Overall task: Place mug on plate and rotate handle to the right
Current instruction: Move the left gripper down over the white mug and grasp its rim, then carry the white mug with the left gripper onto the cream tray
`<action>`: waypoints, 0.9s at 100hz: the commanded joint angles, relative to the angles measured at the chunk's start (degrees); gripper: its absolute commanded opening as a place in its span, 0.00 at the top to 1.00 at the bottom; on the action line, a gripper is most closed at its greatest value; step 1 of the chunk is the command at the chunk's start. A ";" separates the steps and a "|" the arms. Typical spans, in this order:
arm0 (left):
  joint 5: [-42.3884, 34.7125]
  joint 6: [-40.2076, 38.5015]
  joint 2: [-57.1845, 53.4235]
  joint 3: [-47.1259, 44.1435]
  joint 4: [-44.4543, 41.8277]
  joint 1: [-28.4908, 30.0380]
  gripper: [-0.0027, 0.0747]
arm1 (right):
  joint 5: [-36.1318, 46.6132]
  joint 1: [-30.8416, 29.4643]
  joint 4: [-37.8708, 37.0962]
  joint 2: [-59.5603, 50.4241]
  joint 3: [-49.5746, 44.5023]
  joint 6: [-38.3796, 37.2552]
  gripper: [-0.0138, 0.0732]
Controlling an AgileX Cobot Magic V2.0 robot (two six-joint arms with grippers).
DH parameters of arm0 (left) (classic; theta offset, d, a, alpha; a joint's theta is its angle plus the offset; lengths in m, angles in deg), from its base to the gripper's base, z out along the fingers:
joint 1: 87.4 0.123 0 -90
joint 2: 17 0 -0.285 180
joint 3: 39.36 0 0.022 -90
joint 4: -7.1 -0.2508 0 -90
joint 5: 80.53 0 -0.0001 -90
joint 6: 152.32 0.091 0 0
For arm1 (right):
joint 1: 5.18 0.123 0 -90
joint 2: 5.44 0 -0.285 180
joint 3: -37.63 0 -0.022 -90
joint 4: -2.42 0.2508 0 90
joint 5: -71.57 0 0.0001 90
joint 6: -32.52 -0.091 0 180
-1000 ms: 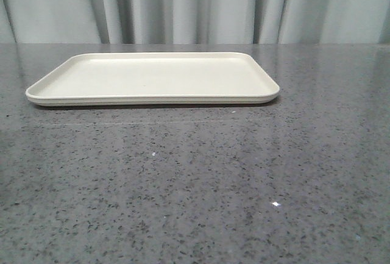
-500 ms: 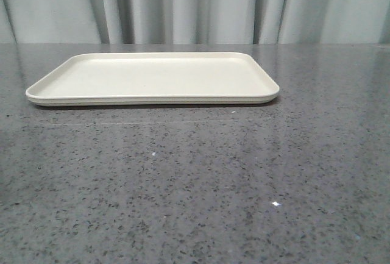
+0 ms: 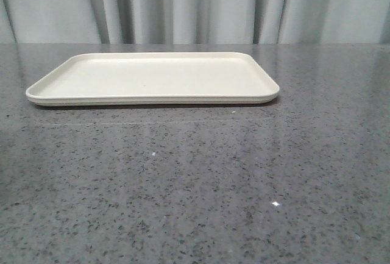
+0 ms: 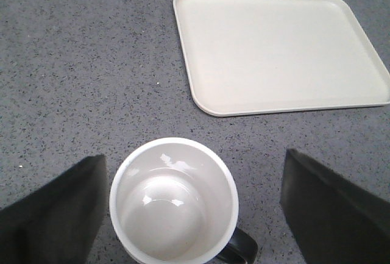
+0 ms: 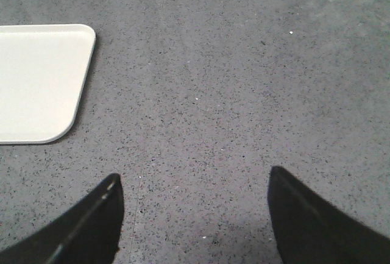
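Note:
The cream-white plate [image 3: 152, 78] lies on the grey speckled table in the front view. It also shows in the left wrist view [image 4: 280, 50] and a corner of it in the right wrist view [image 5: 36, 81]. The white mug [image 4: 173, 200] stands upright on the table, seen from above, its black handle [image 4: 237, 250] at the lower right of its rim. My left gripper [image 4: 194, 181] is open, with the mug between its fingers and closer to one of them. My right gripper [image 5: 194, 185] is open and empty over bare table. The mug and both grippers are out of the front view.
Grey curtains hang behind the table's far edge [image 3: 195, 44]. Speckled grey tabletop [image 3: 195, 185] stretches in front of the plate.

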 commanded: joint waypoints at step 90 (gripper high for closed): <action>1.84 -3.05 16.15 -4.43 -6.92 -0.36 0.21 | 3.48 -0.02 -0.09 0.71 1.83 0.39 0.24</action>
